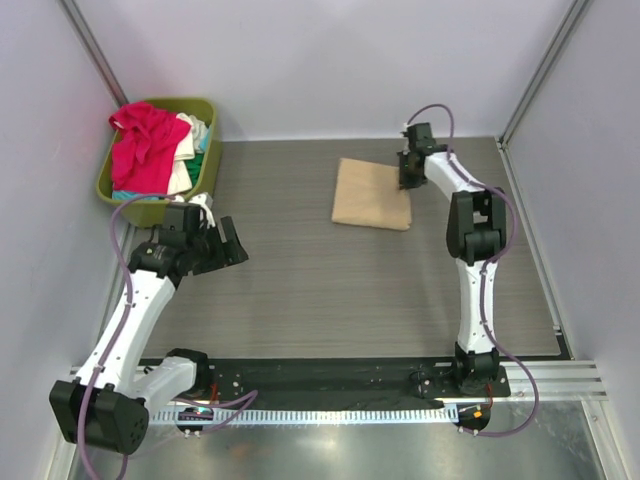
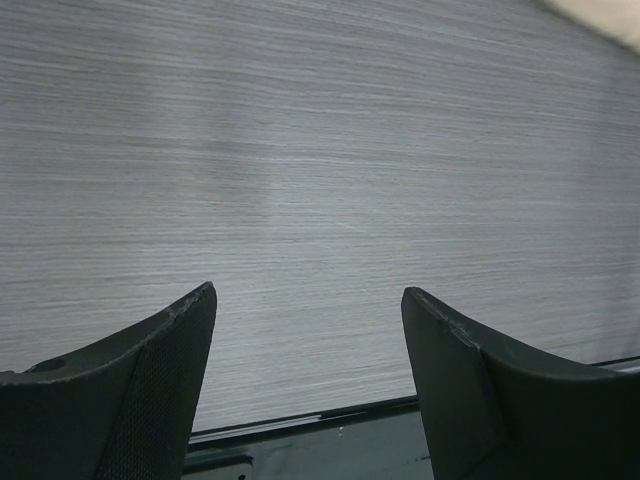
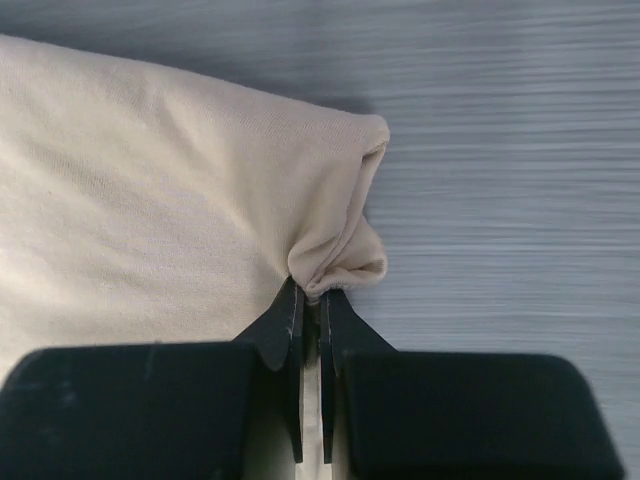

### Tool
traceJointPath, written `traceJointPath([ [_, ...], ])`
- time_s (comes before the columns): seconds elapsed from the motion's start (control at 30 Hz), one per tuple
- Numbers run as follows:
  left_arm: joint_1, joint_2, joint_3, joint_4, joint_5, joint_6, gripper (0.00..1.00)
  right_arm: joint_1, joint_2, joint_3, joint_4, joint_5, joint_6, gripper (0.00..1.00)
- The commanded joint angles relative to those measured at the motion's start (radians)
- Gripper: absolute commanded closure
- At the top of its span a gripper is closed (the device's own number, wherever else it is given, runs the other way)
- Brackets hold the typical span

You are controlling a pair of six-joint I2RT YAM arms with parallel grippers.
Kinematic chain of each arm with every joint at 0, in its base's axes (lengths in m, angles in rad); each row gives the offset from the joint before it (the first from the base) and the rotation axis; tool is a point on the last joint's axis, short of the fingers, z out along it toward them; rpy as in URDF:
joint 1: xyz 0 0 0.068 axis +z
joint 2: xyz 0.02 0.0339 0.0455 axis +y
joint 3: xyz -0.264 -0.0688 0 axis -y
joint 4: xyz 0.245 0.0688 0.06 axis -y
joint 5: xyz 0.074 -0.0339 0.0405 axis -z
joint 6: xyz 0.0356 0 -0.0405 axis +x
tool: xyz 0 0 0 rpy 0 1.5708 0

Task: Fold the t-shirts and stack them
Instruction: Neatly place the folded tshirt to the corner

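Note:
A folded tan t-shirt (image 1: 372,194) lies on the grey table at the centre right. My right gripper (image 1: 409,180) sits at its right edge. In the right wrist view the tan t-shirt (image 3: 150,200) fills the left side, and the right gripper (image 3: 313,296) is shut on a bunched fold of its edge. More t-shirts, pink-red (image 1: 150,145), cream-white (image 1: 184,160) and teal-green (image 1: 204,139), are heaped in the basket. My left gripper (image 1: 222,248) hovers in front of the basket; in the left wrist view the left gripper (image 2: 308,296) is open over bare table.
An olive-green plastic basket (image 1: 207,112) stands at the back left against the wall. White walls and metal posts close in the table on three sides. A black strip and a metal rail (image 1: 340,385) run along the near edge by the arm bases.

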Motion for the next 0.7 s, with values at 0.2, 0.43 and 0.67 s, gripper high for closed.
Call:
traceJointPath([
  [0.2, 0.002, 0.046, -0.009, 0.042, 0.043, 0.017, 0.25, -0.201, 0.027, 0.148, 0.131, 0.357, -0.347, 0.99],
  [0.43, 0.000, 0.077, -0.008, 0.042, 0.043, 0.017, 0.26, -0.299, 0.192, 0.387, 0.239, 0.401, -0.482, 0.99],
  [0.67, 0.000, 0.111, -0.006, 0.039, 0.041, 0.015, 0.27, -0.329, 0.266, 0.409, 0.435, 0.462, -0.591, 0.99],
])
